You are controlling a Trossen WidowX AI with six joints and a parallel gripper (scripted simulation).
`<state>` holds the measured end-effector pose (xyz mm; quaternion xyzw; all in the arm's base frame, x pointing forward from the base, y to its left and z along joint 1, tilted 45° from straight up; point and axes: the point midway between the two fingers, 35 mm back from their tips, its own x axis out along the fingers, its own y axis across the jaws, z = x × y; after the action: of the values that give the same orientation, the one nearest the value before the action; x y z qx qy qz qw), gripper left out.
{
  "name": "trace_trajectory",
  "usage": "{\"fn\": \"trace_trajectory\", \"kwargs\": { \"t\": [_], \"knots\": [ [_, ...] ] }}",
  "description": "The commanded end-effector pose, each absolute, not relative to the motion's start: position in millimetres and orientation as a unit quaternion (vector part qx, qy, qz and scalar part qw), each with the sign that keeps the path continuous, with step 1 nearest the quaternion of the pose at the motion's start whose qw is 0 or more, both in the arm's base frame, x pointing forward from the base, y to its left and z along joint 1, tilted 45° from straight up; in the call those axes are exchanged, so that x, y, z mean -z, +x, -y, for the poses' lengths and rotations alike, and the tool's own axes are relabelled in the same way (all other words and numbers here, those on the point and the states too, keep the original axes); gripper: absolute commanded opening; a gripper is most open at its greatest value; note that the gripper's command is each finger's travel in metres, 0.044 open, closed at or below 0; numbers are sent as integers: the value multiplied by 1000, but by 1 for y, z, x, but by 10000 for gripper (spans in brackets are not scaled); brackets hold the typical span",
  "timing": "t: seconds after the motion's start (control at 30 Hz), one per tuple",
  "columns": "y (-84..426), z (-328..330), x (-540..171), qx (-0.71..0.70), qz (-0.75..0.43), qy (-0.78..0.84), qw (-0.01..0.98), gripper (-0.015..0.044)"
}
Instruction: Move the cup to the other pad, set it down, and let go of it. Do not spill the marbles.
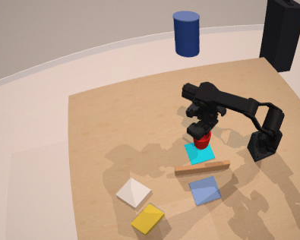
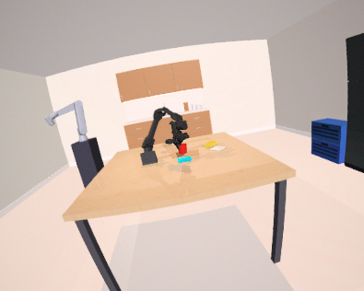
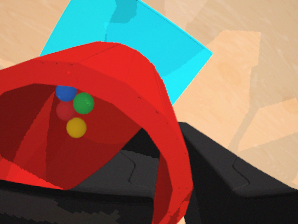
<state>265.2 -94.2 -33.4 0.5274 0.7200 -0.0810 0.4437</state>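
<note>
The red cup (image 1: 202, 143) (image 2: 182, 148) (image 3: 120, 57) is upright or nearly so, raised above the cyan pad (image 1: 197, 156) (image 2: 184, 159) (image 3: 165, 55). In the exterior view a gap shows between cup and pad. My gripper (image 1: 201, 133) (image 2: 182, 142) (image 3: 165, 131) is shut on the cup near its rim. Blue (image 3: 65, 93), green (image 3: 83, 103), red (image 3: 65, 110) and yellow (image 3: 76, 128) marbles lie inside the cup. The blue pad (image 1: 205, 191) lies beside the wooden bar. The far finger is hidden in the top view.
A low wooden bar (image 1: 202, 168) (image 2: 193, 152) lies between the two pads. A white flat piece (image 1: 133, 193) (image 2: 217, 148) and a yellow block (image 1: 147, 219) (image 2: 211, 144) lie on the table (image 1: 104, 114) (image 2: 218, 180), away from the cup.
</note>
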Motion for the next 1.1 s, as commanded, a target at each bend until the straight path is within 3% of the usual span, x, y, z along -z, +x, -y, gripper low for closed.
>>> {"fn": "trace_trajectory", "kwargs": {
  "t": [0.0, 1.07],
  "knots": [
    [265, 89, 38, 82, -720, 529, 441, 0],
    [262, 63, 66, 80, -720, 528, 443, 0]
  ]
}}
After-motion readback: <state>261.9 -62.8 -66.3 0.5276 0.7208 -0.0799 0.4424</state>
